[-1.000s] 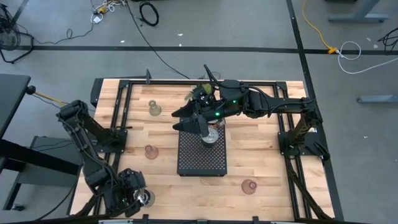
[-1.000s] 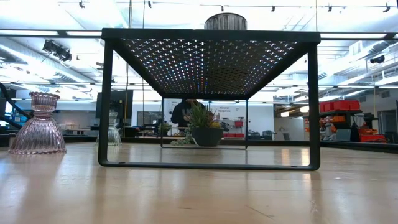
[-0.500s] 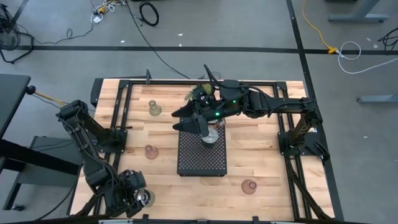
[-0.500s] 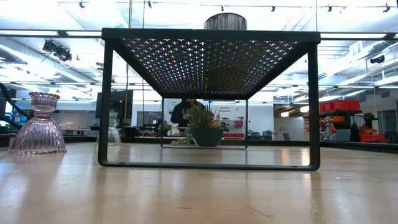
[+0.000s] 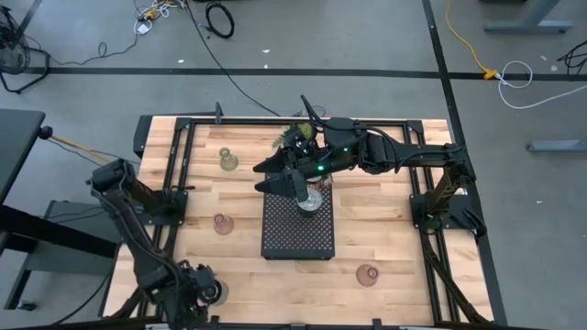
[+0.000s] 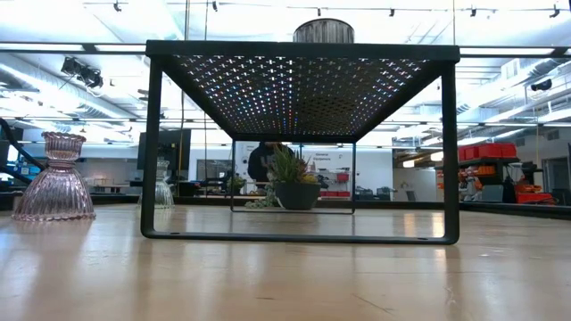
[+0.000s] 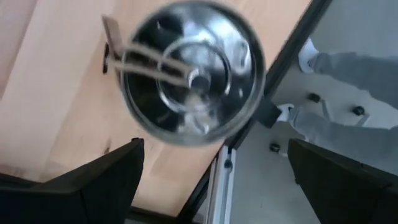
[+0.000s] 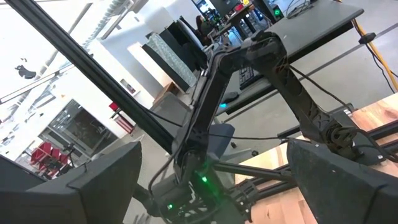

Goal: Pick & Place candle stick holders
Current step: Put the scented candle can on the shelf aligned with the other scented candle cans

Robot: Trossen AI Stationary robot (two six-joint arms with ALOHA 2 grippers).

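Observation:
A shiny silver candle stick holder with a round dish base stands on the wood at the table's near left corner. My left gripper hangs open above it, pointing steeply down, with one finger on either side and apart from it. A second silver holder stands on the black perforated tray and shows on top of it in the low view. A clear-greenish glass cup and two pink ones stand on their bases on the table. My right gripper waits open and level above the tray's far end.
A small potted plant stands behind the tray. The black table frame runs close beside the silver holder at the corner. A person's grey-clad legs show on the floor just past that edge.
My left gripper has gone down toward the silver holder at the near left corner and tipped more steeply downward, staying open. The holders and my right arm have kept still.

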